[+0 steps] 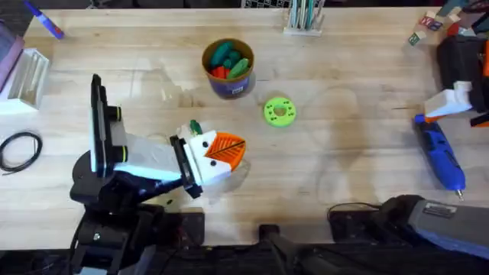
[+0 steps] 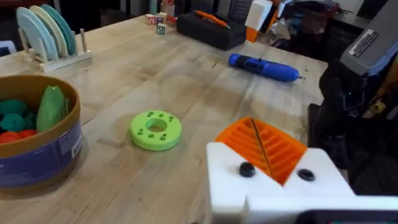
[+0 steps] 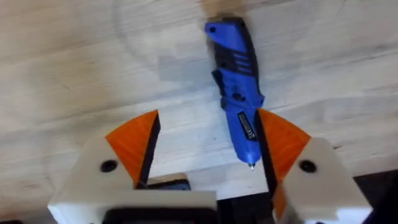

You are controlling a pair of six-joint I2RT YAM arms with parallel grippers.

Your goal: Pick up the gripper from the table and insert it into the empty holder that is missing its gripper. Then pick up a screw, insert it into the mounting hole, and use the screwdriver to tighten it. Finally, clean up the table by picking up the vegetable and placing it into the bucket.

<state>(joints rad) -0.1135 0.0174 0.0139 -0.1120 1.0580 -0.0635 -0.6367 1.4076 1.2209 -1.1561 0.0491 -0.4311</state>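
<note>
Several toy vegetables, green and orange-red, fill the bucket (image 1: 228, 70) near the table's (image 1: 344, 137) far edge. Left claw (image 1: 226, 150) sits closed near the front edge, holding nothing. Right claw (image 3: 208, 146) hangs wide open over the screwdriver (image 1: 441, 156), which lies by the right edge.

overhead: high, facing down/forward | left wrist: low across table (image 2: 186, 74) | right wrist: close above screwdriver (image 3: 236, 99), shared
</note>
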